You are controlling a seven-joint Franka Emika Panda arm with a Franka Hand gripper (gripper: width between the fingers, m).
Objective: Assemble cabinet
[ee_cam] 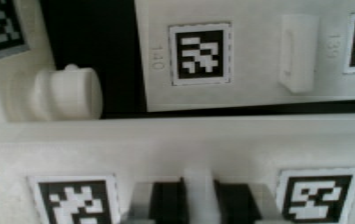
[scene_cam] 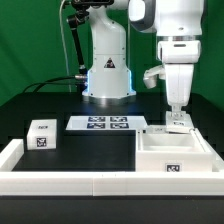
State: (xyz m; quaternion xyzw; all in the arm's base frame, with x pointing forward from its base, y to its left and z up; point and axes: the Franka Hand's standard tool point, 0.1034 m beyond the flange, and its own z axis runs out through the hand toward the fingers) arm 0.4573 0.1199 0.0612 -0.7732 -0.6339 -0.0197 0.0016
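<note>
Scanning toward the exterior view's right, I am seeing a panel block (scene_cam: 42, 135), then the cabinet body (scene_cam: 157, 160) on the desk (scene_cam: 90, 152), claw (scene_cam: 177, 122) at its rear wall; it is pinching that wall. Judging it light, stiff, slick: thin walls suit gripping.

A plain green wall (scene_cam: 30, 40) backs the scene. The table (scene_cam: 90, 150) has a black top, bordered by a low white rail (scene_cam: 60, 184). Lighting is even.

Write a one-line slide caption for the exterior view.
Gripper hangs at the far edge of the cabinet body; a tagged panel block and the marker board lie apart on the black table.
</note>
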